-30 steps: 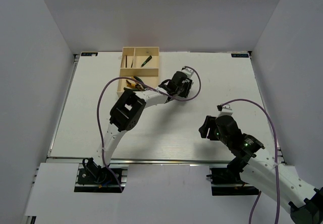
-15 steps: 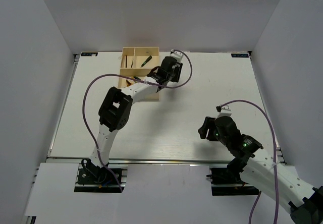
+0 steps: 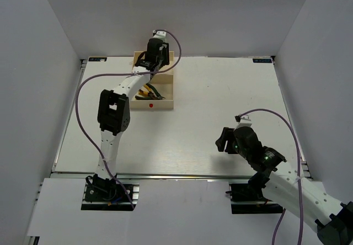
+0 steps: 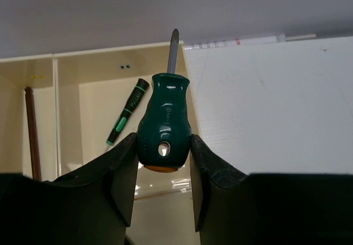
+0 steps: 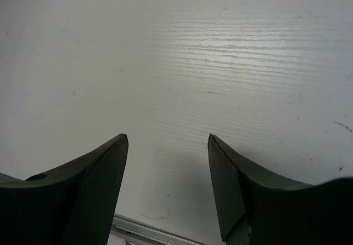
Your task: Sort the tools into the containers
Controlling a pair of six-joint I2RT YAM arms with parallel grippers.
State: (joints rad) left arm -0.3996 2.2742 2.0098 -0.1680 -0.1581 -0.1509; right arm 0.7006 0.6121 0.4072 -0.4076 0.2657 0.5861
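Note:
My left gripper is shut on the stubby green-handled screwdriver, shaft pointing away, above the far end of the cream tray. Below it, in the far right compartment, lies the thin green-handled screwdriver. A dark hex key lies in the compartment to its left. Yellow-handled and green-handled pliers lie in the large near compartment. The red dot marks the tray's near rim. My right gripper is open and empty over bare table.
The tray stands at the back left of the white table, close to the back wall. Grey walls enclose the table on three sides. A metal rail runs along the near edge under my right gripper.
My left arm has swung left and back, from right of the tray to over its far end, carrying the stubby screwdriver. My right arm has not moved.

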